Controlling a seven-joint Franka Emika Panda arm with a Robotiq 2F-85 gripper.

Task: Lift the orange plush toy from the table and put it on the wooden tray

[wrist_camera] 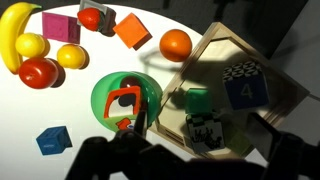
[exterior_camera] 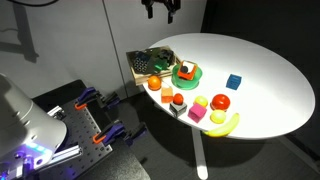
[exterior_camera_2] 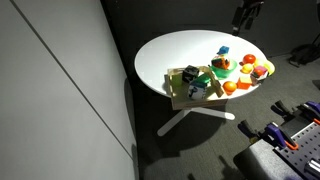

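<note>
The orange plush toy is a small, round, plain orange lump. It sits on the white bench [wrist_camera: 30, 110] just beside one edge of the wooden tray [wrist_camera: 212, 62], apparently not touching it. The tray is light brown, shallow and roughly square with a low rim. It lies flat near the bench's edge and holds a few small blocks [wrist_camera: 245, 92].

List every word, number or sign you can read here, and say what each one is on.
"4": on the upper face of the blue cube lying in the wooden tray.
The black-and-white patterned block in the tray is too blurred to read.
Nothing is legible in either exterior view.
</note>
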